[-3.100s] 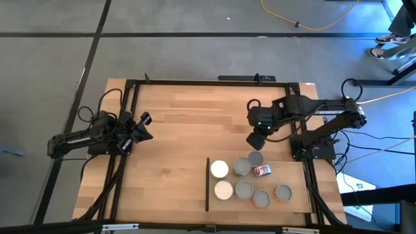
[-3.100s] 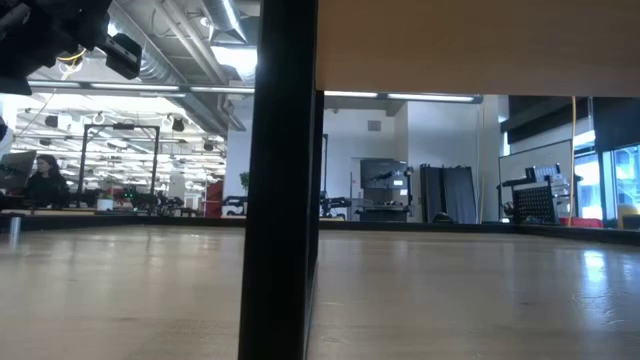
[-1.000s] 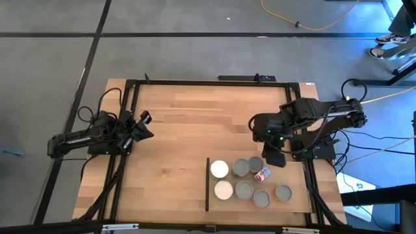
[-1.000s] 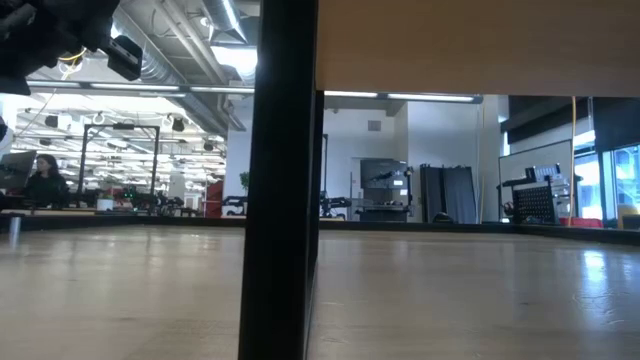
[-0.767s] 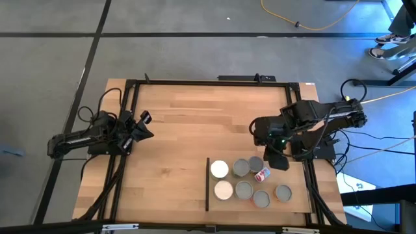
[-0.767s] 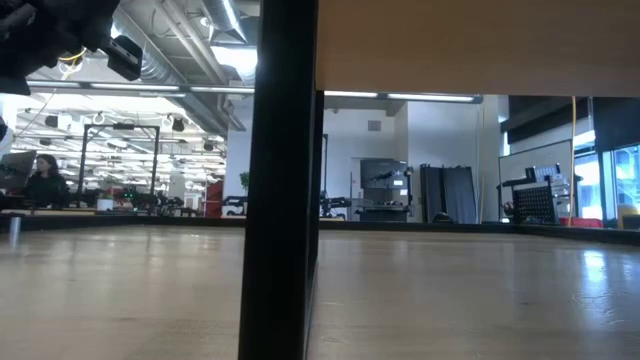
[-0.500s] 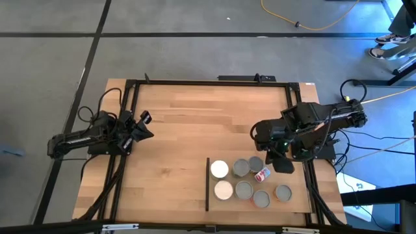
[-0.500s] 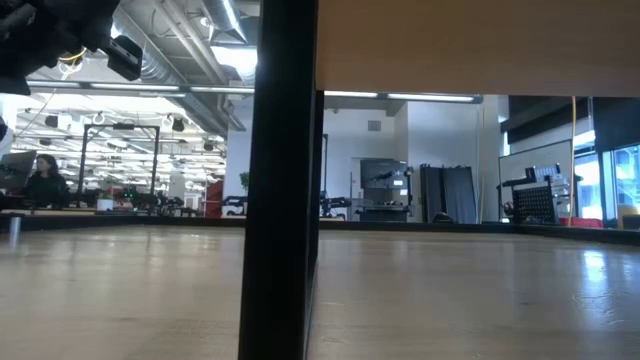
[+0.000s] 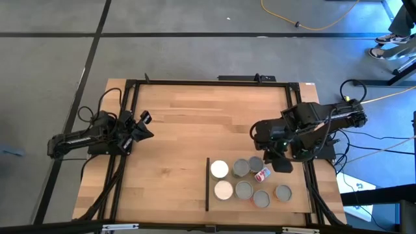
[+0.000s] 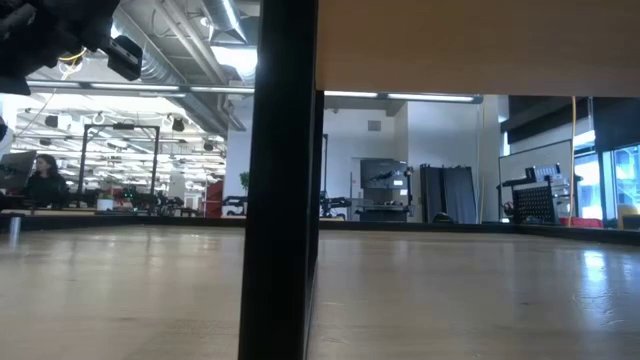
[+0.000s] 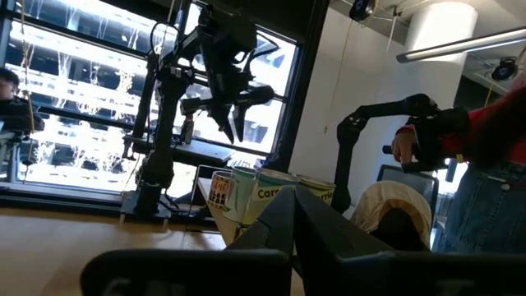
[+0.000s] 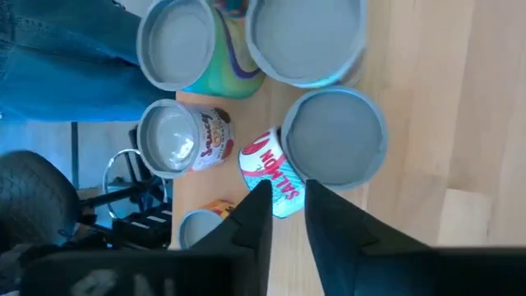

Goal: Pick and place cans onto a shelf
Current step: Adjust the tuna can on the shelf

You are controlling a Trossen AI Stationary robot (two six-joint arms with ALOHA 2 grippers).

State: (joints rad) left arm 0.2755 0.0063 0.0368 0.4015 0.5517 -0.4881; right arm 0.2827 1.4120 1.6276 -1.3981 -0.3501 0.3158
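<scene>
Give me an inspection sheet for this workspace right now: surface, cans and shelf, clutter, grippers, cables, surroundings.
Surface: wooden tabletop, black frame.
Job's things: shelf at the near right; seven upright cans on it, plus a red-labelled can on its side.
Clutter: nothing seen.
Grippers: left gripper shut, parked at the left edge; right gripper above the tipped can, slightly parted, holding nothing.
Cables: yellow cable on the floor.
Surroundings: person seated far behind.

Light wood, matt and fine-grained, on the shelf (image 9: 286,195) at the table's (image 9: 182,130) near right corner. Dull grey metal tops on the cans (image 12: 333,148); glossy printed paper on their sides. Matt dark plastic on the right gripper (image 12: 286,207).
</scene>
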